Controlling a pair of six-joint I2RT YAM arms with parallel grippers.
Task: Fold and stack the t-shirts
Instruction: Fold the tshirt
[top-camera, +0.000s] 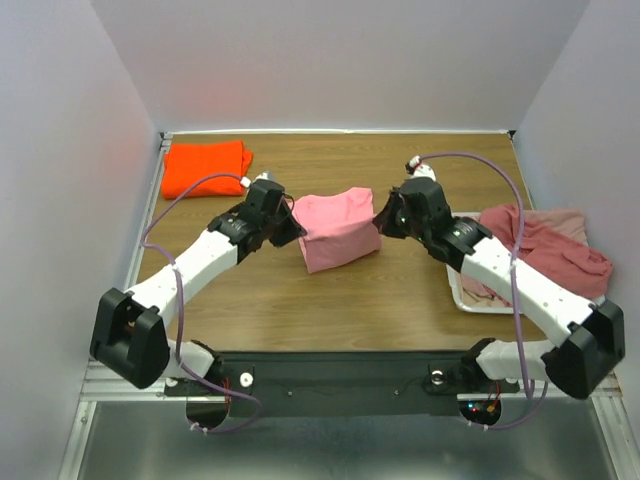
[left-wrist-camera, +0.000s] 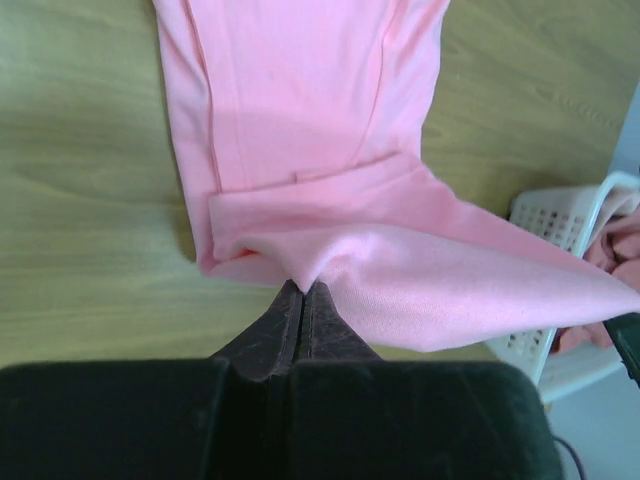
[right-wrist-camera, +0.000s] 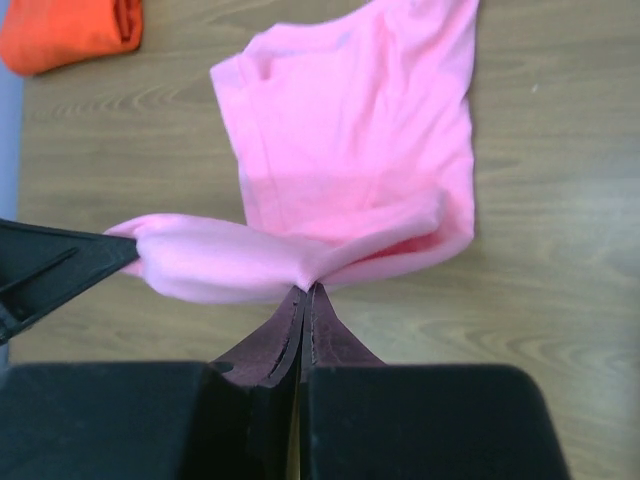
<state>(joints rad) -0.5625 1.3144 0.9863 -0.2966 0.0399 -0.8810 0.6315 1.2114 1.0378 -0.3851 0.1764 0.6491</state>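
Between both jaws, edge of pink t-shirt (top-camera: 340, 235)

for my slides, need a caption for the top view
Left gripper and right gripper pinch the pink shirt mid-fold; orange shirt lies folded far left.

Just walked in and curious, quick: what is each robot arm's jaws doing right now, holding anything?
Left gripper: jaws shut on an edge of the pink t-shirt.
Right gripper: jaws shut on the same pink t-shirt, opposite edge.
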